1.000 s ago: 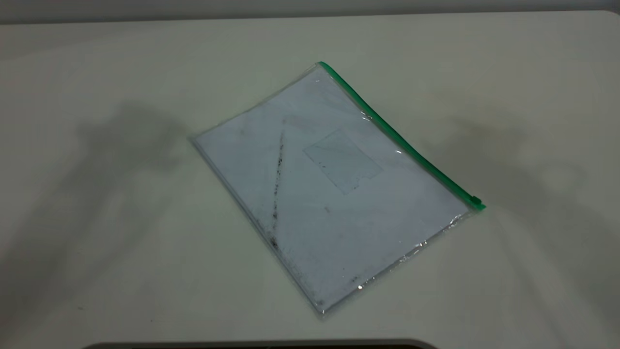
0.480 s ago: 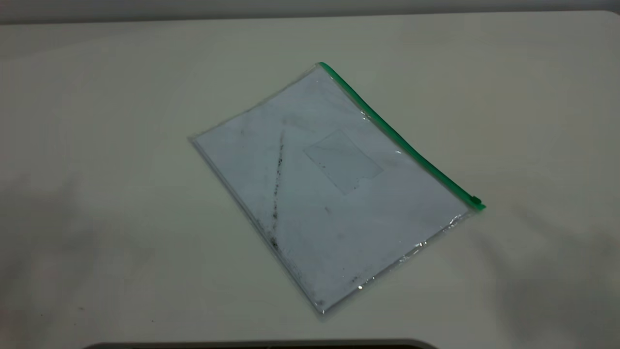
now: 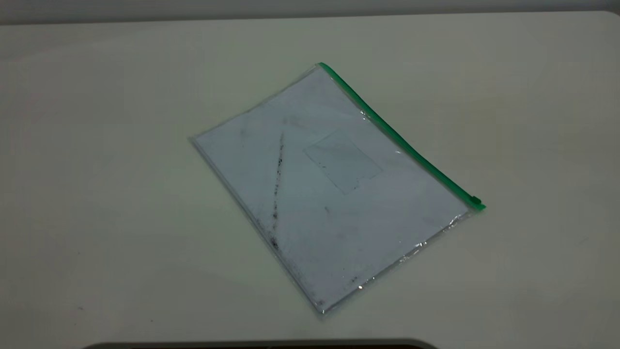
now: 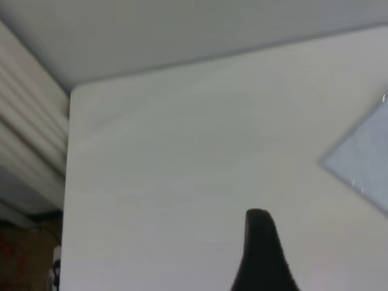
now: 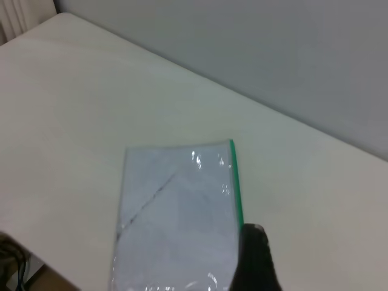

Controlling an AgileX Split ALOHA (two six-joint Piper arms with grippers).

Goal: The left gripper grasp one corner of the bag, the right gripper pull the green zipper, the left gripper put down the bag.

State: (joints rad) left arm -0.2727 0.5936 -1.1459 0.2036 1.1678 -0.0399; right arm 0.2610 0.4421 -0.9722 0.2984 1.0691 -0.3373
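Note:
The clear bag (image 3: 329,184) lies flat on the white table, with white paper inside and a dark diagonal smudge line (image 3: 277,179). The green zipper (image 3: 402,140) runs along its right long edge. The small slider tab (image 3: 476,199) sits at the near right corner (image 3: 480,207); the other green corner (image 3: 320,64) is at the far end. Neither gripper shows in the exterior view. In the left wrist view, my left gripper (image 4: 260,242) hangs above bare table, away from a bag corner (image 4: 364,157). In the right wrist view, my right gripper (image 5: 254,254) is high above the bag (image 5: 176,224), beside the green strip (image 5: 236,188).
The table's back edge (image 3: 310,17) meets a grey wall. A dark rounded edge (image 3: 261,345) shows at the bottom of the exterior view. The table's side edge (image 4: 68,182) shows in the left wrist view, with slatted furniture beyond it.
The arm shadows on the table at the left and right of the bag have faded and gone. The bag has not moved.

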